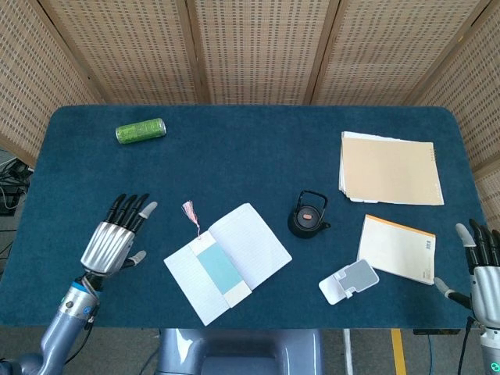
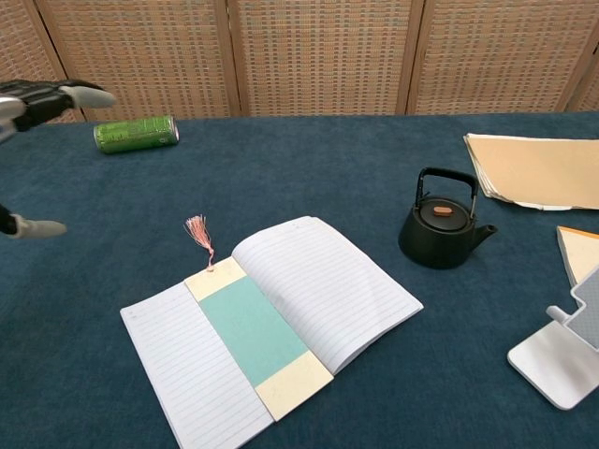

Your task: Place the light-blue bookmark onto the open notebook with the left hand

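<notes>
lying bookmark (image 2: 251, 329) on notebook (image 2: 346, 290), left hand (image 1: 109, 244) apart

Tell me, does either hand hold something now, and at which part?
Nothing is held. The left hand is open, away from the light-blue bookmark; the right hand is open too.

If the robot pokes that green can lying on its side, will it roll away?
Probably. The green can lies on its side on the table, so its round wall could roll. The cloth-like surface may slow it. Full or empty can't be told.
</notes>
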Controlling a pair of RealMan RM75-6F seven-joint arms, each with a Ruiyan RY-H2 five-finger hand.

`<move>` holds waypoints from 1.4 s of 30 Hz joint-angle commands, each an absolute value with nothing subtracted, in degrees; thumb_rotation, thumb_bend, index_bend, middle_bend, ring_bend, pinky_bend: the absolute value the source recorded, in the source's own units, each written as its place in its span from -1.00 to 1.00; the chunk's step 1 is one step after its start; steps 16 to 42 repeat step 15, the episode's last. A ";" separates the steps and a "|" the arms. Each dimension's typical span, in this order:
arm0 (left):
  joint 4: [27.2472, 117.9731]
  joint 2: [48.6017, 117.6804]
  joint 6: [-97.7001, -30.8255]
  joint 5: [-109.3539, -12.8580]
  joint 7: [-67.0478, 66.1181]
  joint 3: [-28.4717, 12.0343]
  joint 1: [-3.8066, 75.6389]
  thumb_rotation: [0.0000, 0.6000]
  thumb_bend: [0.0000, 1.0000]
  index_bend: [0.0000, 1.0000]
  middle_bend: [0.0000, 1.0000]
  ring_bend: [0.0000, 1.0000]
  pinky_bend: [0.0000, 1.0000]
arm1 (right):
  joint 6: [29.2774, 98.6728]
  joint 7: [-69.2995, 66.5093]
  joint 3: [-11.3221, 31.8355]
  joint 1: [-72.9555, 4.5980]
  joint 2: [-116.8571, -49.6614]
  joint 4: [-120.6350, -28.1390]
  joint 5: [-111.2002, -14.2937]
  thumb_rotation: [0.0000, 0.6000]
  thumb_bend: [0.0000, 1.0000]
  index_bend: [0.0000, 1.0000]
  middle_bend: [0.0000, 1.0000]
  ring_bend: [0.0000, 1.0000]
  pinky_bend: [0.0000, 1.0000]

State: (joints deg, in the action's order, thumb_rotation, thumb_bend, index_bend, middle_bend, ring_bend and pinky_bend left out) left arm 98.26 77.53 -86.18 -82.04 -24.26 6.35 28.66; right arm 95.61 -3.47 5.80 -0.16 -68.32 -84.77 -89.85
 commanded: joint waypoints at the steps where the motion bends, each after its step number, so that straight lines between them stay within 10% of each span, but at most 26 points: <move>1: 97.04 76.21 -91.14 -85.14 -21.25 8.41 23.01 1.00 -0.67 -1.00 -1.00 -1.00 -1.00 | 96.11 -2.92 5.60 -0.06 -68.16 -85.41 -90.49 1.00 -0.78 -0.94 -1.00 -1.00 -1.00; 42: 95.66 72.89 -95.28 -87.56 -18.28 9.49 13.95 1.00 -0.67 -1.00 -1.00 -1.00 -1.00 | 97.74 -1.23 4.01 0.30 -67.67 -88.12 -94.35 1.00 -0.78 -0.95 -1.00 -1.00 -1.00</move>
